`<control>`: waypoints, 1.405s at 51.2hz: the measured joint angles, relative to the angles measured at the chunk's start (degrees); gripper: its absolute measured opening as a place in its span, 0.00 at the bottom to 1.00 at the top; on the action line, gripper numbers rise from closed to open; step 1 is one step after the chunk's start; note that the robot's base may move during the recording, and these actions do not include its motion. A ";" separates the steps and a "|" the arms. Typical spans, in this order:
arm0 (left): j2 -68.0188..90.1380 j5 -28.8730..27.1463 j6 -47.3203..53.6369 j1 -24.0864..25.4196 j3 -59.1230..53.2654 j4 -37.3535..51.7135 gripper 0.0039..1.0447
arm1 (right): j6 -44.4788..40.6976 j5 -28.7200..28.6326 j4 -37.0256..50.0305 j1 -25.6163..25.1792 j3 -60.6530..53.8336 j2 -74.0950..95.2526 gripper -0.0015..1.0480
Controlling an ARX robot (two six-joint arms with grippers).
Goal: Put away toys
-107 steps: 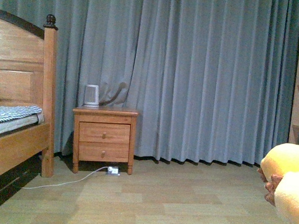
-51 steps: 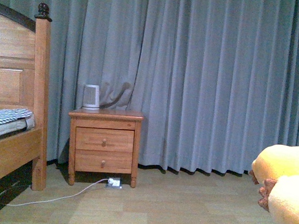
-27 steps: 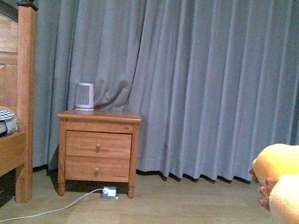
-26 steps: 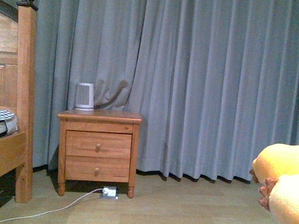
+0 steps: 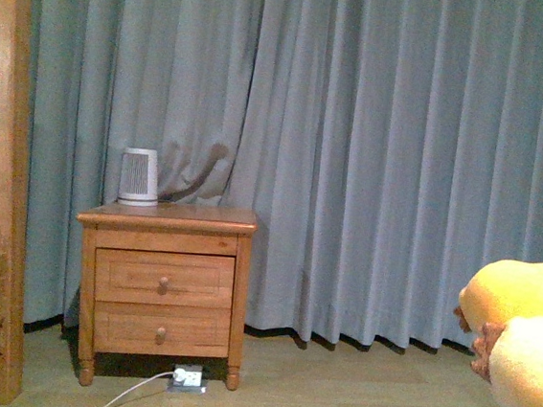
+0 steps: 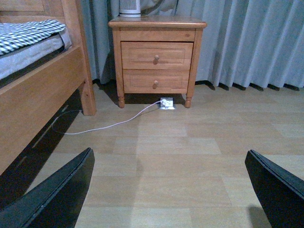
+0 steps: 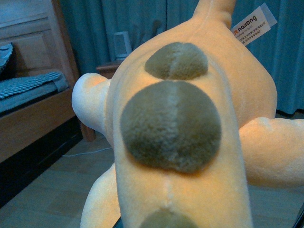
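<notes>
We find the plush toy point(image 5: 520, 324) at about four o'clock in the front view, cut off by the frame edge and raised clear of the floor point(image 5: 349, 394). It also fills the right wrist view at very close range. The toy hides most of the right hand, so we cannot tell how its fingers stand. Because the toy sits off the floor directly in front of that wrist, we judge that it is being carried there. The left hand point(image 6: 168, 152) is spread wide with nothing between its fingers and only bare floor under it.

We judge the toy to be light, soft and squashy. The pile looks fuzzy and should not slip, but the stuffing will give way under pressure and a shallow pinch could creep off. The plump body, with its round olive patches point(image 7: 171, 126), looks too wide to span, so we would take a narrower part. The stubby limb point(image 7: 273, 152) or the tapering end beside the sewn label point(image 7: 251, 21) looks suitable, and the grip should go deep and firm. Nothing here is fragile, though loose limbs may sag and swing.

The nightstand point(image 5: 163, 280) stands at eight o'clock against the curtain point(image 5: 372, 156), with a small white appliance point(image 5: 139, 176) on it, well apart from the toy.
</notes>
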 joint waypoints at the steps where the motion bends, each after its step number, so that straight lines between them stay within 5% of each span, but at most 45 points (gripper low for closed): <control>1: 0.02 0.00 0.00 0.00 0.00 0.00 0.94 | 0.00 0.00 0.00 0.02 0.00 0.00 0.07; 72: 0.02 -0.20 0.00 0.00 0.00 0.00 0.94 | -0.35 -0.09 -0.02 0.15 0.00 0.02 0.07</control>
